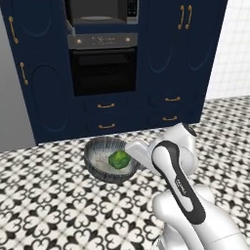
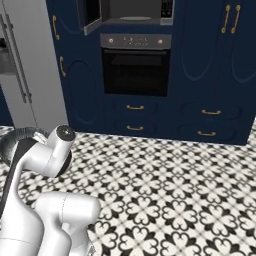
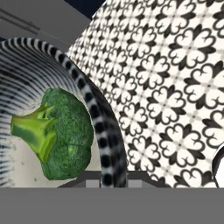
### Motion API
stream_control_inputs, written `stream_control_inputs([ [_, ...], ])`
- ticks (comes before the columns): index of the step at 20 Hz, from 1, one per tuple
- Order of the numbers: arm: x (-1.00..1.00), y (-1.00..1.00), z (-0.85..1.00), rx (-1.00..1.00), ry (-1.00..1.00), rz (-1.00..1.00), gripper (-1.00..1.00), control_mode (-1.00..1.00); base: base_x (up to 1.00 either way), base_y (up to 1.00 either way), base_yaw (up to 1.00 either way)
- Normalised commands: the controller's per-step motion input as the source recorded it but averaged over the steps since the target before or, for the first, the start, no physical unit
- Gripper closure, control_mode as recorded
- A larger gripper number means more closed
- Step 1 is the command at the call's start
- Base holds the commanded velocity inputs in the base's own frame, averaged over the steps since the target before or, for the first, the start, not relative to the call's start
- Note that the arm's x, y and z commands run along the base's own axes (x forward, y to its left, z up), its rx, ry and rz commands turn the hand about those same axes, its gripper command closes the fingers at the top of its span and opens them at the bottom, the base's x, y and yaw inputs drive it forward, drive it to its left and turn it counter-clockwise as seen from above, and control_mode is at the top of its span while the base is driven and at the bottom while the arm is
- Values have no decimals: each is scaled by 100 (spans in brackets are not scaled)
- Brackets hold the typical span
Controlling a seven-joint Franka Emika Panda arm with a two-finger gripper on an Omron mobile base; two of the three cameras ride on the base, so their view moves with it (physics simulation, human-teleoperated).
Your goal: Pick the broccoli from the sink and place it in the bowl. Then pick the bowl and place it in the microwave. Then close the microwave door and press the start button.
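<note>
The dark-grey ribbed bowl (image 1: 97, 157) hangs in the air over the patterned floor, in front of the navy cabinets. The bright-green broccoli (image 1: 118, 158) lies inside it. My gripper (image 1: 131, 147) is shut on the bowl's right rim. In the hand view the striped rim of the bowl (image 3: 98, 118) runs down between my gripper's (image 3: 106, 178) fingertips, and the broccoli (image 3: 61, 135) rests just left of the rim. The microwave (image 1: 100, 12) stands open high in the cabinet wall, its black cavity showing. Its microwave door (image 2: 91, 15) is swung out to the left.
An oven with gold knobs (image 1: 102, 68) sits right under the microwave, with gold-handled drawers (image 1: 105, 105) below it. A grey fridge (image 2: 20, 65) stands at the left. A white tiled wall (image 1: 232, 53) is at the right. The black-and-white floor (image 2: 170, 195) spreads ahead.
</note>
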Motion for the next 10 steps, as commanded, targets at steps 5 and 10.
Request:
stream_control_inputs([
  [5, 0, 0, 0, 0, 0, 0, 100, 100, 16, -19, -5],
  [10, 0, 0, 0, 0, 0, 0, 100, 100, 19, -18, -6],
])
